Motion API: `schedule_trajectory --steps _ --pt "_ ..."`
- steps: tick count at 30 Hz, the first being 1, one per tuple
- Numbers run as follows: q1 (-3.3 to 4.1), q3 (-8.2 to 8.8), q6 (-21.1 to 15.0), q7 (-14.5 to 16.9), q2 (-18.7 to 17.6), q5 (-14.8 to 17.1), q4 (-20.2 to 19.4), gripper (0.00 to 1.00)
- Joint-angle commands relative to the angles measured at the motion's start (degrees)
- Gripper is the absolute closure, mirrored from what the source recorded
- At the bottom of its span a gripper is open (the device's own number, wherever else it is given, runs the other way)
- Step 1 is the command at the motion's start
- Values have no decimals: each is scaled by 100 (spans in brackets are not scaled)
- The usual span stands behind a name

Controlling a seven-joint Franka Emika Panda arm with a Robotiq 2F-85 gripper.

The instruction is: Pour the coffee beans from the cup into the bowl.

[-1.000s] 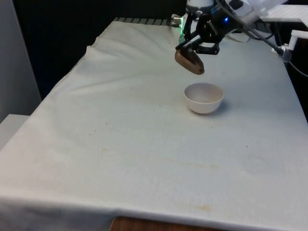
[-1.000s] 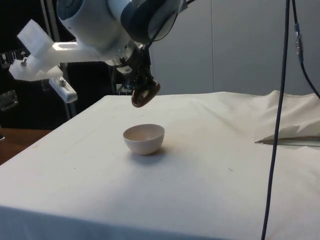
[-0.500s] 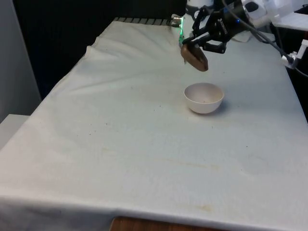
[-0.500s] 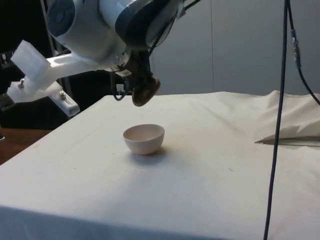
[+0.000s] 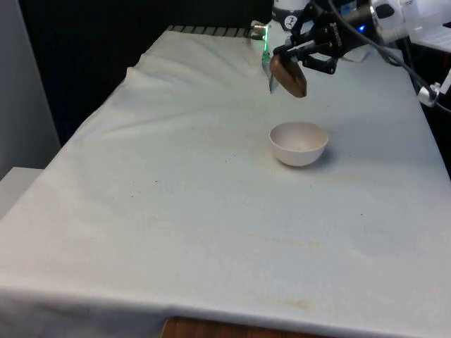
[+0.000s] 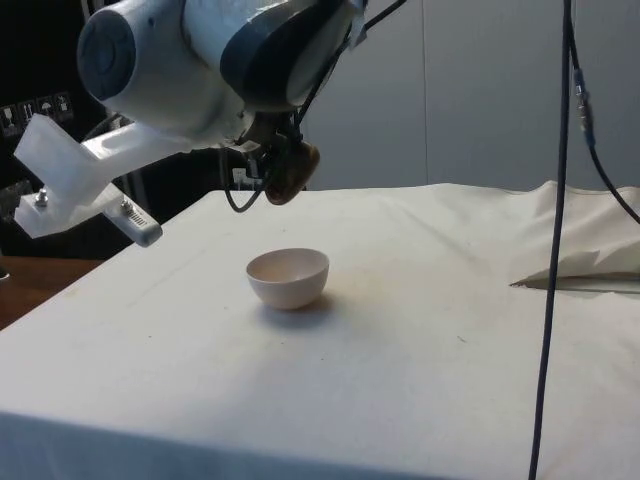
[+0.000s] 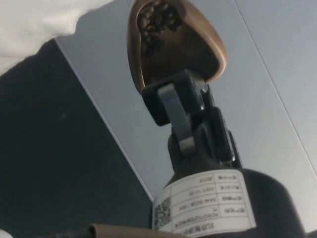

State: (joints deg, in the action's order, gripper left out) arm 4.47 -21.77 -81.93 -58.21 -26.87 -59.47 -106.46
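A brown cup hangs tilted in the air, with my gripper shut on its rim. It is above the white bowl and a little behind it, toward the robot's end of the table. In the side view the cup hangs clear above the bowl. The wrist view shows dark coffee beans gathered inside the cup, near its bottom, with one finger clamped over the rim. A few specks lie inside the bowl.
The white cloth is rumpled along the front view's left side. A raised fold in the cloth lies at the right of the side view. A black cable hangs down there in front of it.
The gripper has lifted the cup higher and swung it toward the front view's right, turning the wrist. The cup now hangs further above the bowl. The bowl has not moved.
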Motion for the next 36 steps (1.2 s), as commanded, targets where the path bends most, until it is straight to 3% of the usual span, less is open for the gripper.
schedule_trajectory --steps 1,4,5,6,12,13,14,15,23,36 --pt "46 0 120 -11 -46 -34 52 100" --pt "74 -86 344 -29 -126 -132 126 100" --pt "23 -115 269 -23 -92 -138 80 100" --pt "74 -109 401 -29 -149 -160 143 100" --pt "115 -269 768 -69 -344 -332 332 100" --pt "63 -304 710 -63 -309 -344 292 100" --pt "115 -292 808 -74 -372 -361 355 100" --pt "120 -327 877 -109 -441 -413 390 100" --pt "86 -378 905 -223 -596 -573 395 100" --pt "103 -384 934 -178 -716 -985 355 100"
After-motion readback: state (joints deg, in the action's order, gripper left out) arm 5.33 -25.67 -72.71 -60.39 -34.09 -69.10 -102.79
